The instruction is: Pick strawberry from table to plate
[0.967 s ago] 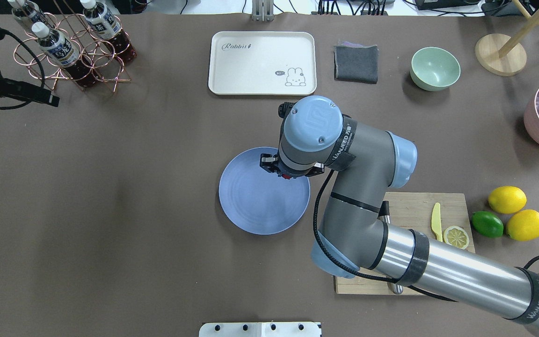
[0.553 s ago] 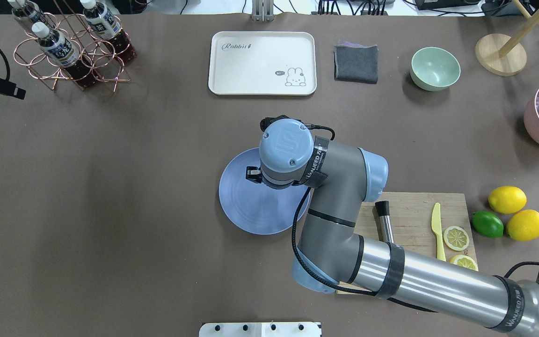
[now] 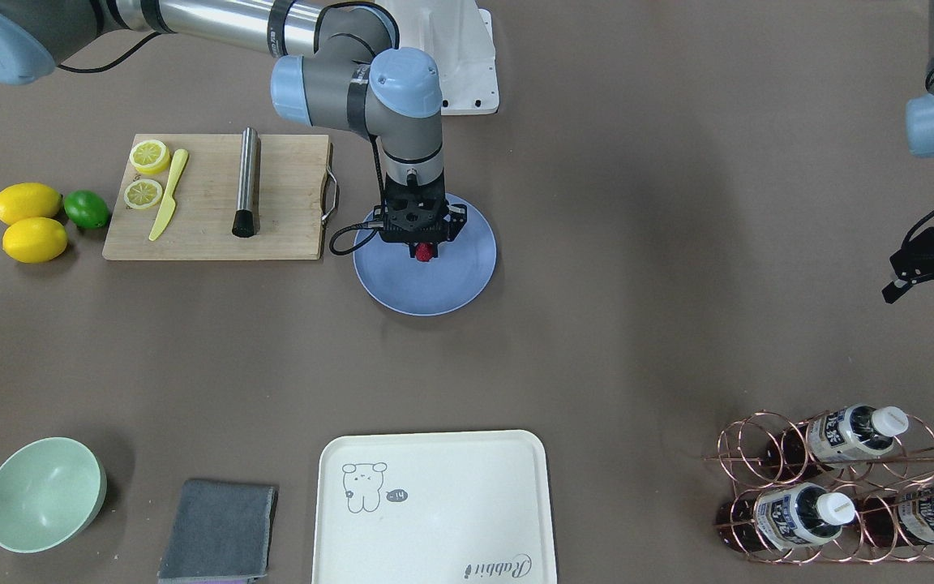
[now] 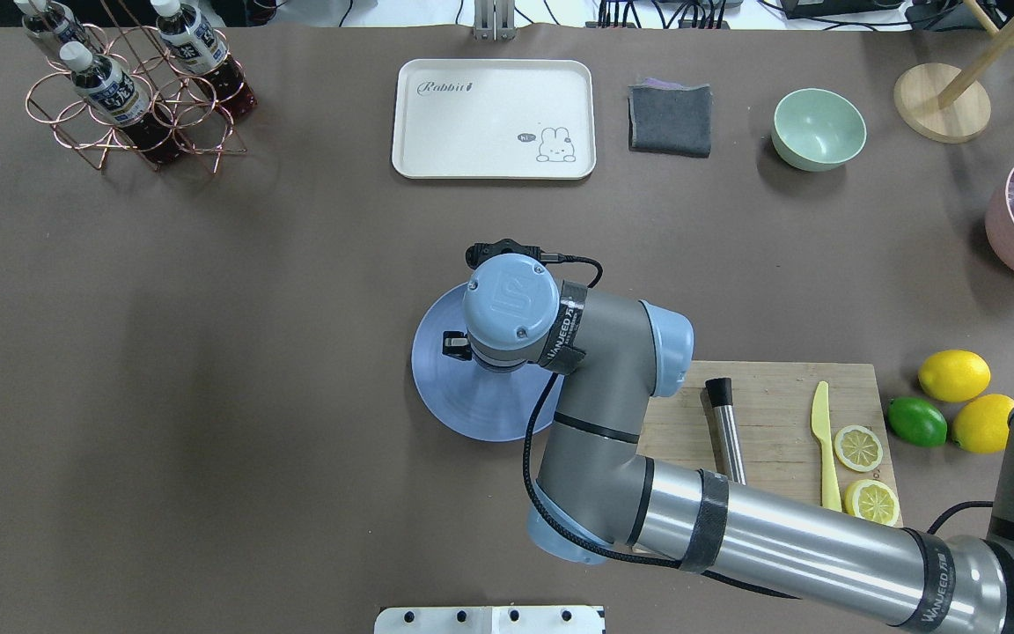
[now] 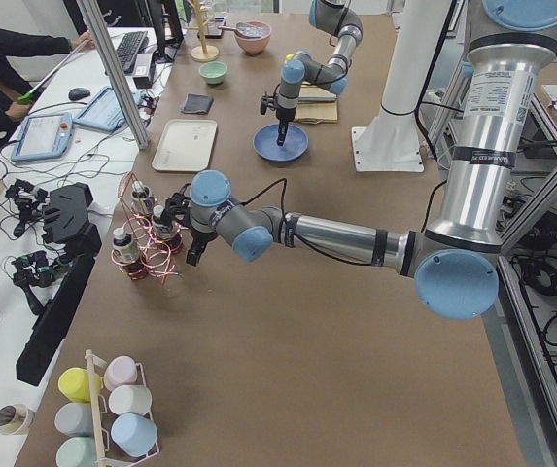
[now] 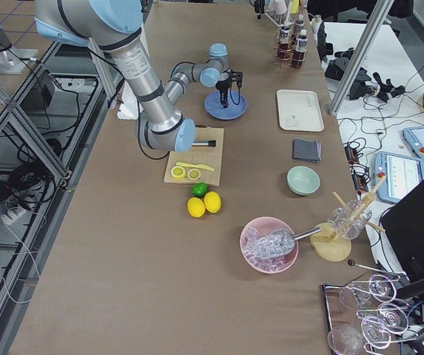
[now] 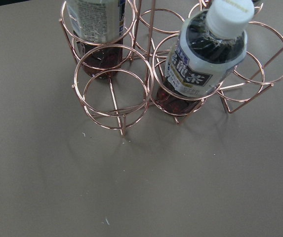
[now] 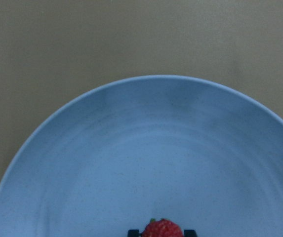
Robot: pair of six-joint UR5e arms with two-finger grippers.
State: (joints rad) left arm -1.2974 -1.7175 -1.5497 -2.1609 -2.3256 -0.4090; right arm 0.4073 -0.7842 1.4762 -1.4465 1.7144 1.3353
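The strawberry (image 3: 425,252), small and dark red, is between the fingertips of my right gripper (image 3: 425,246), which is opening. It is over the middle of the round blue plate (image 3: 443,294) on the grey-brown table (image 3: 637,243). In the right wrist view the strawberry (image 8: 162,229) shows at the bottom edge above the plate (image 8: 131,148). From overhead, my right wrist hides the berry and covers part of the plate (image 4: 445,392). My left gripper (image 3: 929,296) hovers open and holds nothing, far off beside the bottle rack.
A wooden cutting board (image 3: 289,203) with lemon slices, a yellow knife and a metal rod lies close beside the plate. Two lemons and a lime (image 3: 87,208) sit past it. The cream tray (image 3: 433,503), grey cloth (image 3: 220,527), green bowl (image 3: 44,493) and copper bottle rack (image 3: 832,487) line the far side.
My right arm has carried the strawberry from the plate's far rim towards its middle. My left gripper has drawn back towards the left edge of the overhead view.
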